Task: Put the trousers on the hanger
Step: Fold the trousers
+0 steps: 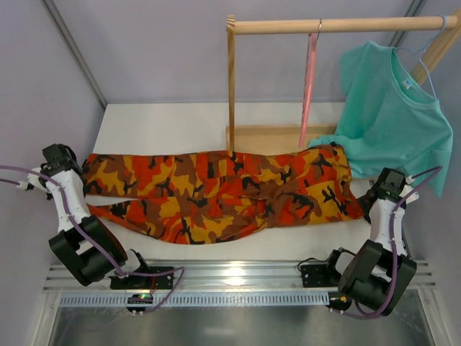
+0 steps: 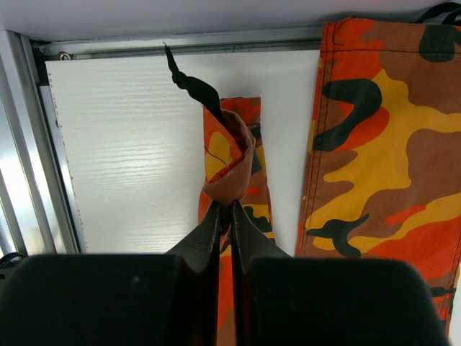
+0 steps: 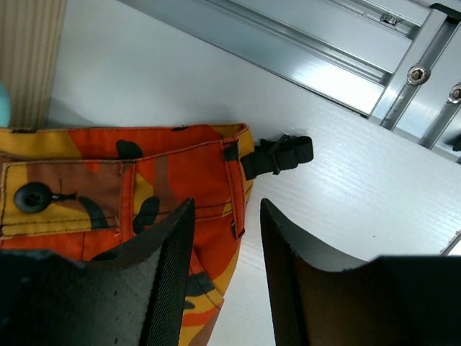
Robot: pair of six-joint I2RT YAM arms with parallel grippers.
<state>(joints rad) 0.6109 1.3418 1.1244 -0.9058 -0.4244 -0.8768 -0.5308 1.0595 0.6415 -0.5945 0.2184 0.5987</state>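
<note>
The camouflage trousers (image 1: 223,193) lie flat across the white table, legs to the left and waist to the right. The pink hanger (image 1: 309,86) hangs edge-on from the wooden rail by its metal hook. My left gripper (image 1: 66,167) is at the leg ends; in the left wrist view it (image 2: 225,210) is shut on a bunched trouser cuff (image 2: 229,162), with a black drawstring (image 2: 189,83) trailing beyond. My right gripper (image 1: 380,189) is open at the waist; in the right wrist view its jaws (image 3: 225,216) straddle the waistband corner (image 3: 230,173).
A teal T-shirt (image 1: 392,119) hangs on a light-blue hanger (image 1: 425,54) at the right of the wooden rack (image 1: 232,86). The rack's base (image 1: 266,137) stands behind the trousers. A metal rail (image 1: 230,277) runs along the table's near edge.
</note>
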